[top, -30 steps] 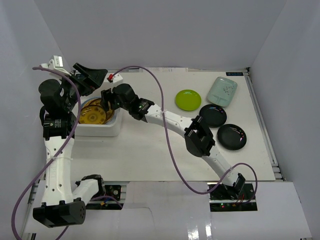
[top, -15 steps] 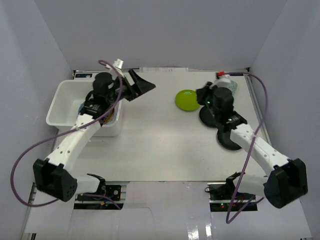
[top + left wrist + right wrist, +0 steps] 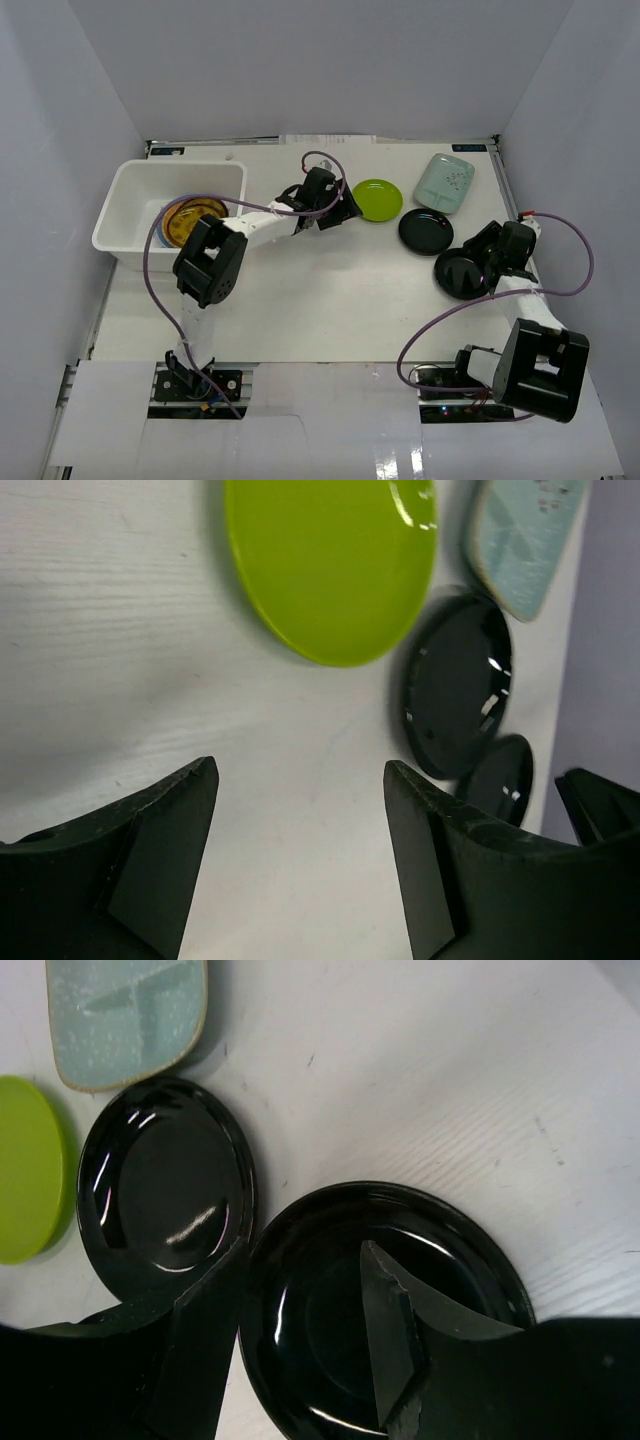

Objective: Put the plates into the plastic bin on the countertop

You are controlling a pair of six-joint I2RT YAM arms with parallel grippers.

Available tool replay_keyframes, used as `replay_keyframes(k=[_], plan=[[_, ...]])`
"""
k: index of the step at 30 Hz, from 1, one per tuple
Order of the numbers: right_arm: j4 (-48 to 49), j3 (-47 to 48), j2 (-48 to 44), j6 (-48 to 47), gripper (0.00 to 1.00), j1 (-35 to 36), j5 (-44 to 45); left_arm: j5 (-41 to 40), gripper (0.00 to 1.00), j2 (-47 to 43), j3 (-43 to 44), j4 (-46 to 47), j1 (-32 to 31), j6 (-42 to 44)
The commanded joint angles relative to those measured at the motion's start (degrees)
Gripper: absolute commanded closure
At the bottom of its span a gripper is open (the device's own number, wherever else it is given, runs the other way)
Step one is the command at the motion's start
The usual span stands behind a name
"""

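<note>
Grippers have moved — the left gripper (image 3: 300, 770), spread and empty, from plastic bin (image 3: 125, 200) to lime green plate (image 3: 320, 560); the right gripper (image 3: 300, 1260), parted, hovers above the nearer black plate (image 3: 450, 1250).

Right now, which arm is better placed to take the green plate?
Left. The left gripper is open and aimed at the green plate, close beside it. The right gripper hovers above the near black plate, farther from the green one.
</note>
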Motion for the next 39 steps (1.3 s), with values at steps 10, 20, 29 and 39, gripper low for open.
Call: replay_keyframes(k=[10,20,29,39], plan=[[12.6,7.4,14.9,-3.6,0.5,0.0,-12.1,-5.5,0.27,17.3,16.6,-0.1,0.5,-1.7],[12.2,13.3,27.7,-4.4,0.49,0.0,-20.6,-5.3,0.52,24.7,22.0,0.3,1.5,-3.4],[15.5,13.4,34.3,-0.6,0.68,0.2,-25.9,-7.5,1.0,19.6,14.7,2.3,3.6,-3.7],[23.0,6.0,28.2,4.9,0.92,5.5,-25.7,-2.6,1.0,-11.0,-7.2,9.3,5.4,0.3]])
